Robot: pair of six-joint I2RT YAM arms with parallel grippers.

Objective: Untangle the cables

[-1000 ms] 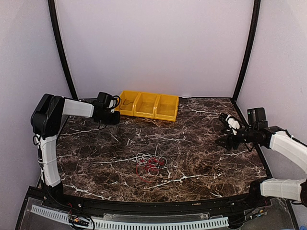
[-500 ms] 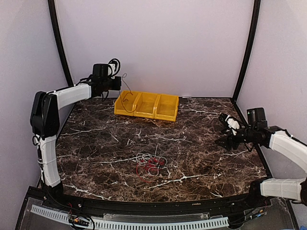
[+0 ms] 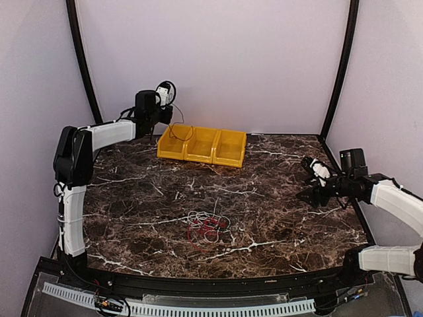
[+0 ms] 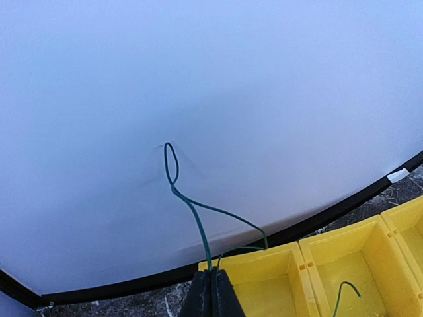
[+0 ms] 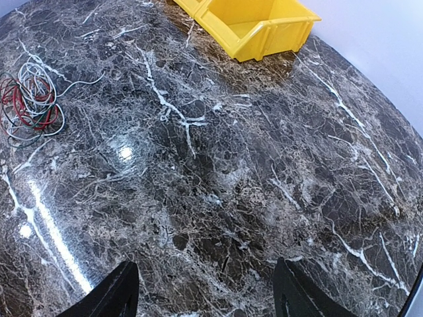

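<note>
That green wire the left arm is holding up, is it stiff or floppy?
Probably springy: the green wire stands up from the shut left fingers, holding its loop. Likely very light, being so thin.

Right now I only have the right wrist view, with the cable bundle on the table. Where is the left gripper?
Observer: The left gripper is raised by the back wall, near the left end of the yellow bins.
Operator: Holding anything?
Observer: Yes, it is shut on a green cable that loops up from its fingertips.
Operator: Tied to the bundle?
Observer: No, the bundle lies on the table, apart from that cable.
</note>
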